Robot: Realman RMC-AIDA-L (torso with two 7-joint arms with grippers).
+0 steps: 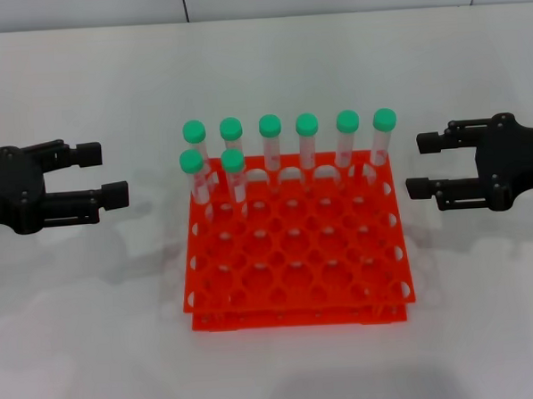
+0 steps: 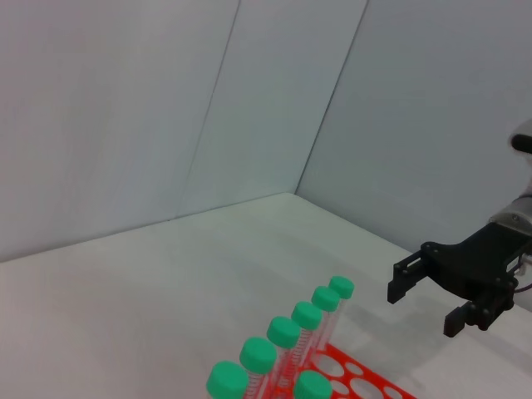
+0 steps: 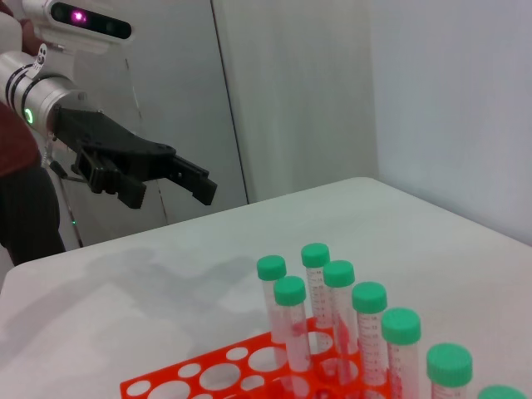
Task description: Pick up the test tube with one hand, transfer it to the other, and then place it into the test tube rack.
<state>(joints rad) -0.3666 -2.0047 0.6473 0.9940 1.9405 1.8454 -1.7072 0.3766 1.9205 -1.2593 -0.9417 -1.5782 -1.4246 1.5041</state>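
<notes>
Fingers spread and empty, the left gripper [image 1: 104,177] hovers over the desk's [image 1: 78,352] left edge; the right gripper [image 1: 423,165], likewise open with nothing held, hangs over the right edge. Between them the orange rack [image 1: 297,278] stands mid-desk. Eight green-capped tubes [image 1: 308,148] stand upright along its far side, six in the back row and two just ahead at the far left corner.

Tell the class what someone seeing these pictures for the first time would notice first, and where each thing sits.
The bright orange-red test tube rack at the middle of the white table catches the eye first. Eight green-capped tubes stand upright along its far side, six in the back row and two just in front at the robot's left. Next come the black grippers, the left gripper and right gripper, open and empty on either side of the rack.
</notes>
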